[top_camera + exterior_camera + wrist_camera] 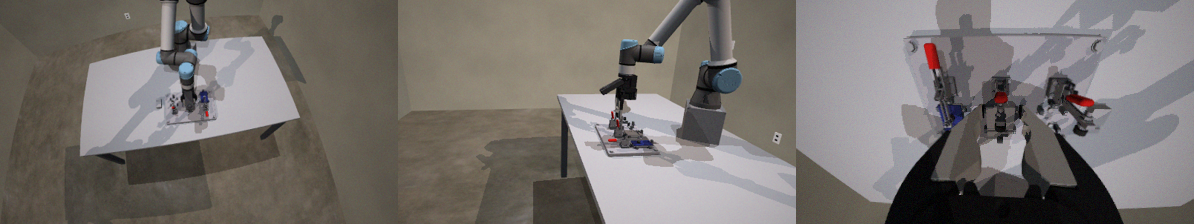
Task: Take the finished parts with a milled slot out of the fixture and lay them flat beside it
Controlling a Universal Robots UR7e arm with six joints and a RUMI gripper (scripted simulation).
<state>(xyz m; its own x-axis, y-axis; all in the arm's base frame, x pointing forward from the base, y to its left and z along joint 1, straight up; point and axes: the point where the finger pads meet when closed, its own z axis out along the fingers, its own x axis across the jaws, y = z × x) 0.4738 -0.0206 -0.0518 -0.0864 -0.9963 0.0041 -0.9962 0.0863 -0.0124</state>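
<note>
I see my hand (189, 107) (621, 124) (1001, 105) a little open, pointing down and gripping nothing. Below it, one grey finished part (633, 134) (991, 123) is in the middle place of the fixture (191, 120) (633, 153) (1038, 50), and the red handle (617, 123) (1001, 97) there stands up. To one side of the hand, the blue blank (206, 95) (643, 143) (955, 114) sits in the fixture, its red lever (206, 113) (612, 140) (931, 56) down. To the other side, beyond the fixture, a small grey block (159, 103) is on the table (260, 81) (695, 185) (1146, 30); its slot is too small to tell.
</note>
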